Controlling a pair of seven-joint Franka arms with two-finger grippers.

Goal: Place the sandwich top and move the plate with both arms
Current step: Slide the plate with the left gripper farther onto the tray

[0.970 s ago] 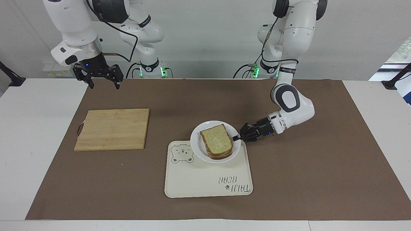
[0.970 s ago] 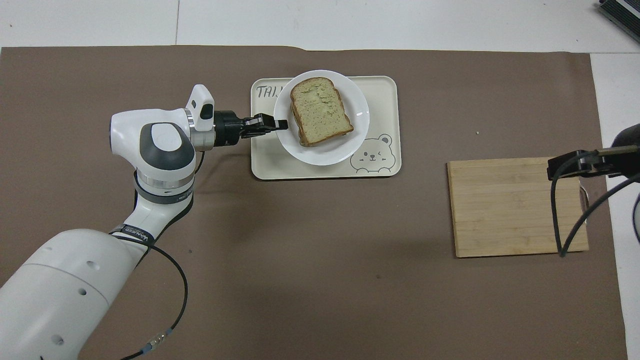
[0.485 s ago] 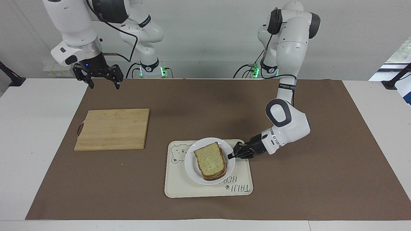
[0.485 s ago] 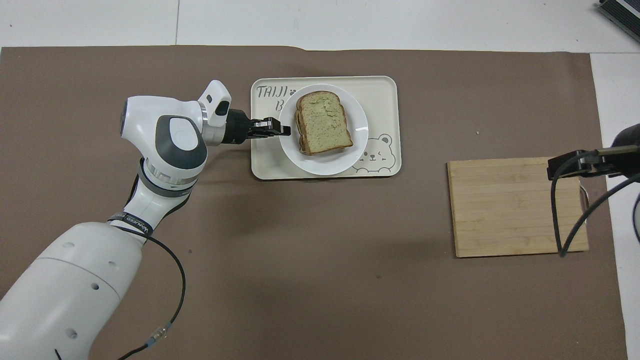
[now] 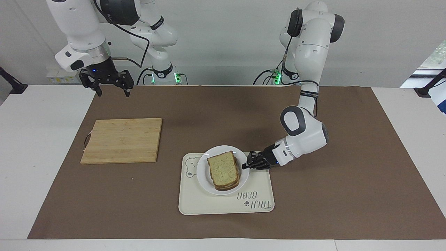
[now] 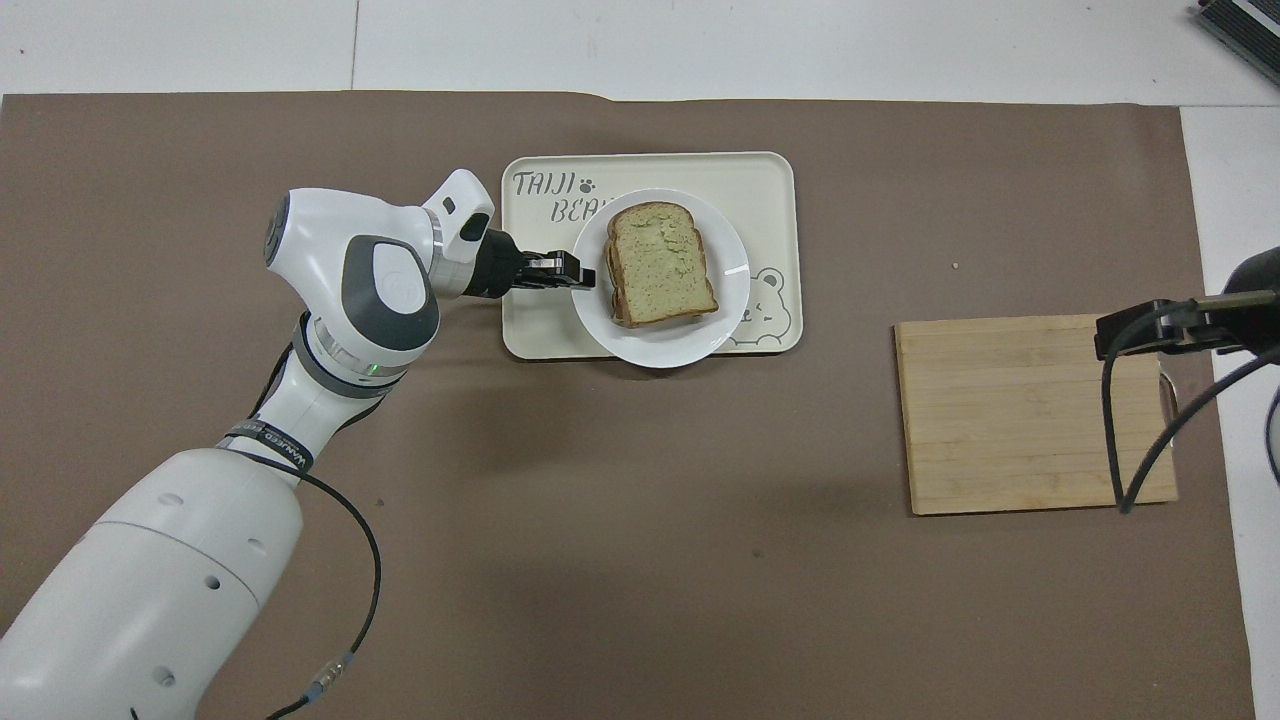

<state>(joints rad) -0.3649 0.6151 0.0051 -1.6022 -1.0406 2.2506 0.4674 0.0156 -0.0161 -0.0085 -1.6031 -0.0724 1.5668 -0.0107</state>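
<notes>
Sandwich top (image 5: 223,169) lying uppermost on a bread stack on the plate (image 5: 205,179), itself on a cream tray (image 5: 226,205) lettered "TAIJI BEAR" beside a bear drawing, near the tabletop's (image 5: 209,104) middle. Left tool (image 5: 246,166) opening at the plate's rim. Right tool (image 5: 110,91) raised, fingers spread, over the tabletop's robot-side edge near the bamboo board (image 5: 122,140).

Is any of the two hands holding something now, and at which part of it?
The left hand is letting go of the small round white plate at its rim, at the left arm's end. The right hand is open, holding nothing.
</notes>
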